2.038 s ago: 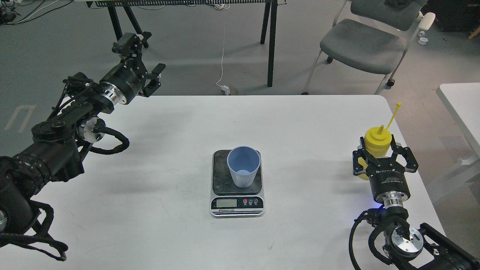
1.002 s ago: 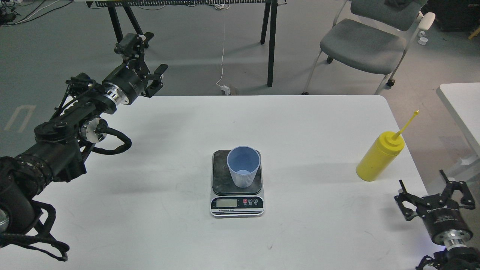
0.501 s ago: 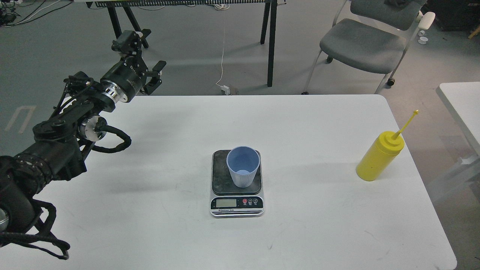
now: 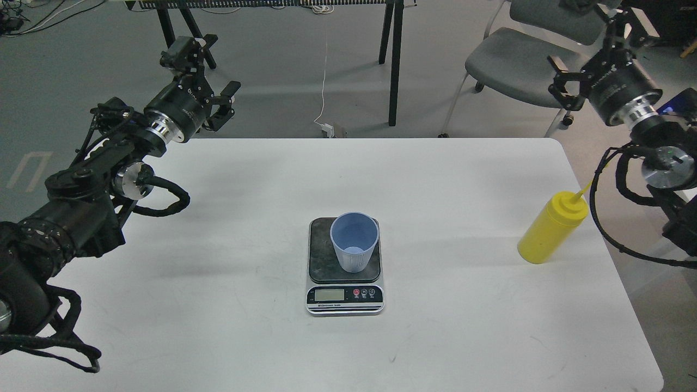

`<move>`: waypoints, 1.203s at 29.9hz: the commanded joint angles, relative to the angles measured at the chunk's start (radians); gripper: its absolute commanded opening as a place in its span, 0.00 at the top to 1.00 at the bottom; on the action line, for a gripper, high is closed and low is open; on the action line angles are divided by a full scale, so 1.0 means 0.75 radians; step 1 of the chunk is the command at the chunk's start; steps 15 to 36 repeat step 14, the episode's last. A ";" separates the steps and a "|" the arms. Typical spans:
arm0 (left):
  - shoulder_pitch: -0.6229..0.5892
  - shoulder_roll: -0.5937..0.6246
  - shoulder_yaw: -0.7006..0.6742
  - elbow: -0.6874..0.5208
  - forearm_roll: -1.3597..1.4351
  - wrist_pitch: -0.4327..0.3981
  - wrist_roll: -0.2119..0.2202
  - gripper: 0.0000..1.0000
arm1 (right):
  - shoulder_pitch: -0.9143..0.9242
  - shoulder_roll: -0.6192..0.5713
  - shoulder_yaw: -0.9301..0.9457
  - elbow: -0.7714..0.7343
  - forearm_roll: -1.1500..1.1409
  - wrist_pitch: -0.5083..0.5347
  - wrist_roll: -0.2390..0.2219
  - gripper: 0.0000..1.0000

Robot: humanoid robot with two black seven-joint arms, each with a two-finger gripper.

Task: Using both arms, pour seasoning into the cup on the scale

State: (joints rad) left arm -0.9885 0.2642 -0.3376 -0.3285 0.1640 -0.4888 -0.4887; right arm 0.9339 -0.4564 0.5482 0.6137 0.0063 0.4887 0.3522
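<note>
Standing near the worktop's [image 4: 218, 337] right edge, well apart from cup [image 4: 354, 242] on scale [image 4: 344, 294], bottle [image 4: 551, 229] looking light, squeezable, best gripped mid-body, both left pincer [image 4: 209, 76] and right pincer [image 4: 591, 46] hanging spread, empty.

Bright even overhead light, soft shadows on table [image 4: 218, 337], sharp focus
</note>
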 commanded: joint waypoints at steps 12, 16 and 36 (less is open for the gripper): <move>-0.005 0.016 -0.014 0.002 0.000 0.000 0.000 0.01 | -0.040 0.150 0.020 0.143 0.000 0.000 0.005 0.01; -0.005 0.014 -0.014 0.002 0.000 0.000 0.000 0.01 | -0.043 0.150 0.026 0.143 0.000 0.000 0.005 0.01; -0.005 0.014 -0.014 0.002 0.000 0.000 0.000 0.01 | -0.043 0.150 0.026 0.143 0.000 0.000 0.005 0.01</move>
